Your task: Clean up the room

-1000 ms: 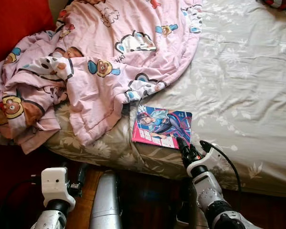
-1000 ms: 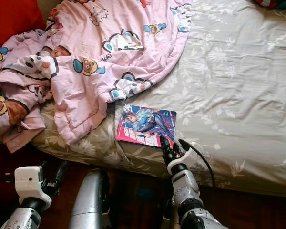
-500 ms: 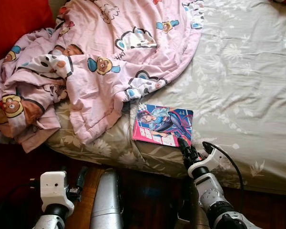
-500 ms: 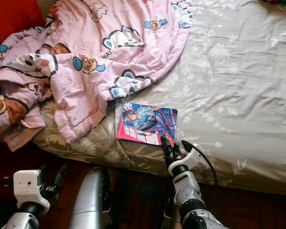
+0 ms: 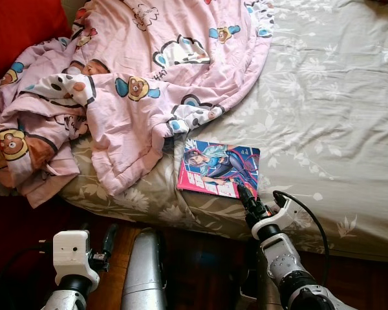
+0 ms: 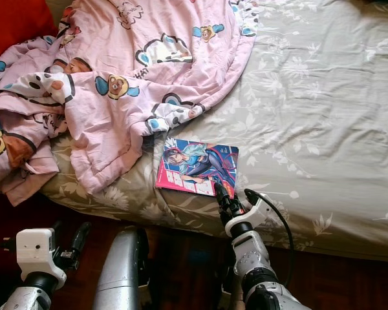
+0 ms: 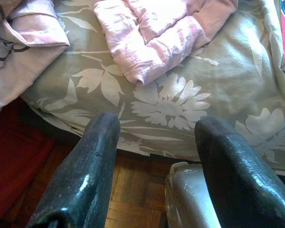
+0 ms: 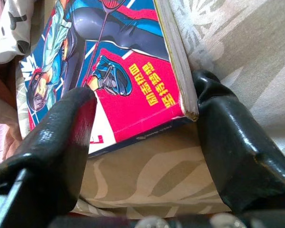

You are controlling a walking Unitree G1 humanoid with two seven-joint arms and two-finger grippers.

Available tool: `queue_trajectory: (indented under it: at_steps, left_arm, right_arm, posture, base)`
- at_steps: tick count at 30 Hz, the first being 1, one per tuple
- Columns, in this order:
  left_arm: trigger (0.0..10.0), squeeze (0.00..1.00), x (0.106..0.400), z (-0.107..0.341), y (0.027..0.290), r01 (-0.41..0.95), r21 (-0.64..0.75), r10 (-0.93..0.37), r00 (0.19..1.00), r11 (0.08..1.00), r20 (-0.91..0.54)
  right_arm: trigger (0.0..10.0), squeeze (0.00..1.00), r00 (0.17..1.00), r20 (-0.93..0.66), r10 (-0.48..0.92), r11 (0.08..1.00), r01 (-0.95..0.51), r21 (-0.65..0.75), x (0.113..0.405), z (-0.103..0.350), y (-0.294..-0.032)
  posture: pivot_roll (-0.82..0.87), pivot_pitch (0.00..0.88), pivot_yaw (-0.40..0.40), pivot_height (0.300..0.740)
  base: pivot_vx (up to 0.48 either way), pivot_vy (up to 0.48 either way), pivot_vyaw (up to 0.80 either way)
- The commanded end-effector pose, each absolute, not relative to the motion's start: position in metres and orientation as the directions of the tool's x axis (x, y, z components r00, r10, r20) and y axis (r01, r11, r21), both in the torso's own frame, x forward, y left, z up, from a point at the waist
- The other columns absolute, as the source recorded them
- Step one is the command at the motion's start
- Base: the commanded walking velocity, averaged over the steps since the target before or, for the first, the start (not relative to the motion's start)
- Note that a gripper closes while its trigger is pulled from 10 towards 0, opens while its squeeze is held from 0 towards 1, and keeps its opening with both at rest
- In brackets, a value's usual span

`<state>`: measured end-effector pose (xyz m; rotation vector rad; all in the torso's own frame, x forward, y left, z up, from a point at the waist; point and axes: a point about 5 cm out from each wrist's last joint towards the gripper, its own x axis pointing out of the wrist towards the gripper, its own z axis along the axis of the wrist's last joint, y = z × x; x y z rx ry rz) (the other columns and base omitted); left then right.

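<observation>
**At the bed's near edge: book between spread fingers, not gripped**

Across most of the head views runs a bed (image 5: 336,116) dressed in a grey-green sheet with a pale leaf and flower print. A pink quilt (image 5: 149,71) with cartoon bears lies bunched over its left portion, one fold hanging over the near edge. A red cushion (image 5: 19,26) sits at the far left corner. Below the mattress edge, dark wooden flooring (image 7: 133,190) is visible, with a red covering (image 7: 14,156) beside it.

The book (image 5: 218,169), a paperback with a red and blue illustrated cover, lies flat on the sheet close to the near edge, just beside the quilt's hem.

The right gripper (image 8: 142,142) is at the book's near corner. Its fingers (image 8: 61,137) are spread, one over the cover and the other beside the page edge; neither is seen pressing, and nothing is held.

The left gripper (image 7: 156,142) hangs low before the mattress side, fingers apart and empty, above the floor.
</observation>
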<state>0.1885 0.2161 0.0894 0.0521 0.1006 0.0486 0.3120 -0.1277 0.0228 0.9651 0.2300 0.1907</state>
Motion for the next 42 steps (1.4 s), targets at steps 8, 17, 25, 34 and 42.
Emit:
queue_trajectory:
  at_steps: [8, 17, 25, 34, 42]
  left_arm:
    - [10.0, 0.0, 0.186, 0.079, 0.218, -0.036, 0.084, 0.049, 0.986, 0.996, -0.158]
    - [10.0, 0.0, 0.198, 0.076, 0.219, -0.04, 0.086, 0.053, 0.987, 0.995, -0.153]
    - [10.0, 0.0, 0.218, 0.073, 0.216, -0.033, 0.093, 0.044, 0.991, 0.995, -0.128]
    - [10.0, 0.0, 0.238, 0.071, 0.206, -0.004, 0.082, 0.013, 0.994, 0.997, -0.104]
    - [10.0, 0.0, 0.238, 0.071, 0.206, -0.004, 0.082, 0.013, 0.994, 0.997, -0.104]
  right_arm:
    - [0.0, 0.0, 0.93, -0.185, 0.318, 0.527, -0.011, 0.85, 0.296, 0.005, -0.113]
    - [0.0, 0.0, 0.951, -0.12, 0.285, 0.548, -0.059, 0.835, 0.308, 0.019, -0.116]
    - [0.0, 0.0, 0.982, -0.055, 0.183, 0.606, -0.069, 0.793, 0.316, 0.032, -0.129]
    - [0.0, 0.0, 0.995, 0.028, 0.093, 0.66, -0.082, 0.747, 0.324, 0.048, -0.149]
    - [0.0, 0.0, 0.995, 0.028, 0.093, 0.66, -0.082, 0.747, 0.324, 0.048, -0.149]
  posture:
    - [0.28, 0.414, 0.046, 0.593]
    - [0.25, 0.419, 0.046, 0.593]
    - [0.21, 0.31, 0.035, 0.593]
    - [0.17, 0.256, 0.021, 0.593]
    - [0.17, 0.256, 0.021, 0.593]
  base:
    - [0.0, 0.0, 0.0]
    - [0.0, 0.0, 0.0]
    - [0.0, 0.0, 0.0]
    - [0.0, 0.0, 0.0]
    - [0.0, 0.0, 0.0]
